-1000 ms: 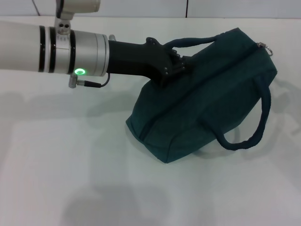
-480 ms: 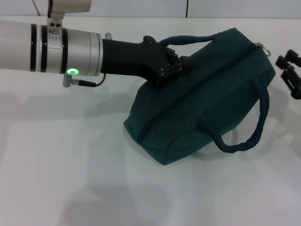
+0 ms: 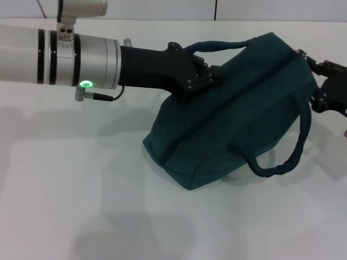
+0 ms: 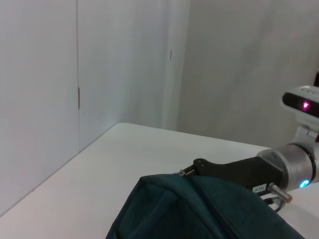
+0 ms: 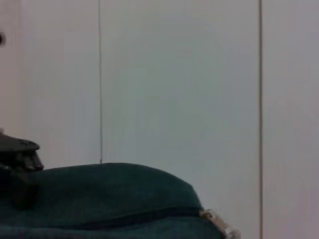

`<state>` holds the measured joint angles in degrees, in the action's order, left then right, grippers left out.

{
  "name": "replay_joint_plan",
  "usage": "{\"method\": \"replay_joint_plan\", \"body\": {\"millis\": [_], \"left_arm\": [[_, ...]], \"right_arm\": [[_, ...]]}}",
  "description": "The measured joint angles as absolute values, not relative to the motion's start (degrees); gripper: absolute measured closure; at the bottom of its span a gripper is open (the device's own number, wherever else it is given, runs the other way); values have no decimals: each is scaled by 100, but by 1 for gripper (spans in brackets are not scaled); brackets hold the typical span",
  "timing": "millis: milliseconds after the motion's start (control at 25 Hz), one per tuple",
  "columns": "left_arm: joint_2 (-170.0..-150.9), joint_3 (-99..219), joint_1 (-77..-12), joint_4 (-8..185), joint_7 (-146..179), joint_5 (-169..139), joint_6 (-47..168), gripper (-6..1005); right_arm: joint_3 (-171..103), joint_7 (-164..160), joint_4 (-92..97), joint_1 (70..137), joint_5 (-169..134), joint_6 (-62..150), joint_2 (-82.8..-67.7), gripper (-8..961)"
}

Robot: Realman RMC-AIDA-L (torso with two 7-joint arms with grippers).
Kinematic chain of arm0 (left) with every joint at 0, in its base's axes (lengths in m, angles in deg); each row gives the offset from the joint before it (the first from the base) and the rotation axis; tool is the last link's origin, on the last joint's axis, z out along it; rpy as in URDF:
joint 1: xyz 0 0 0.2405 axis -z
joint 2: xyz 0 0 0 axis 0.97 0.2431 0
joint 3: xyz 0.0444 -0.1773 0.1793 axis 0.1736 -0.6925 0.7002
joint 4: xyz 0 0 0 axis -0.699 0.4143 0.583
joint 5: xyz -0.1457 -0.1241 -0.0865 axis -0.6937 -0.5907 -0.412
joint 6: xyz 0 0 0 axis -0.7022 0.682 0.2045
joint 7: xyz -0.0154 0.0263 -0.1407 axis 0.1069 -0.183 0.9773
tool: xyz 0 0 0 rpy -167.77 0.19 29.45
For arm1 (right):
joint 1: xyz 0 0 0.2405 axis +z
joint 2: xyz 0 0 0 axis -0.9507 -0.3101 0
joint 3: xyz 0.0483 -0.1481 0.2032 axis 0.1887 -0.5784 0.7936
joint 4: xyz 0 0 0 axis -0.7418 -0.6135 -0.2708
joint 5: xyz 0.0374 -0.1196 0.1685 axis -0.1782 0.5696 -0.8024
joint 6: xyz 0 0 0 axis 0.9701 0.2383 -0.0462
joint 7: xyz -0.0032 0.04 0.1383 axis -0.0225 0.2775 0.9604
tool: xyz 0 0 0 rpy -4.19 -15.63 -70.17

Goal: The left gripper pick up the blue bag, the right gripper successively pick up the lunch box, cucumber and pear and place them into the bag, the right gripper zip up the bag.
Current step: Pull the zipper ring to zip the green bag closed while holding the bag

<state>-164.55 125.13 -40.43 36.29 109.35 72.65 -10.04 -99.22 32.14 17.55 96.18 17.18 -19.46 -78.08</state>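
A plain white table (image 3: 81, 206) spreads across the scene, meeting a pale panelled wall (image 3: 162, 8) at its far edge, where thin dark vertical seams (image 3: 216, 8) divide the panels.

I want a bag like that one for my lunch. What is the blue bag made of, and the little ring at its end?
The blue bag looks like soft woven cloth with a matte finish: it sags and creases, and its handles bend in loops. The ring pull looks like shiny silver metal, though it is too small to be sure.
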Motion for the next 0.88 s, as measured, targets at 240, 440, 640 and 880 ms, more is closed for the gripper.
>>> {"method": "replay_joint_plan", "body": {"millis": [240, 440, 640, 880], "left_arm": [[-16464, 12514, -4042, 3629, 10932, 7261, -1004, 944], [-16472, 12514, -4035, 3629, 10932, 7259, -1004, 945], [-16485, 12514, -4000, 3629, 10932, 7243, -996, 945], [-16490, 12514, -4009, 3629, 10932, 7143, -987, 945]], "right_arm": [[-9944, 3207, 1762, 9555, 1686, -1949, -7805, 712], [-9872, 3190, 1800, 9439, 1668, -1960, -7785, 712], [-9890, 3052, 1822, 9440, 1673, -1971, -7796, 713], [-9946, 2999, 1907, 9512, 1706, -1981, -7807, 715]]}}
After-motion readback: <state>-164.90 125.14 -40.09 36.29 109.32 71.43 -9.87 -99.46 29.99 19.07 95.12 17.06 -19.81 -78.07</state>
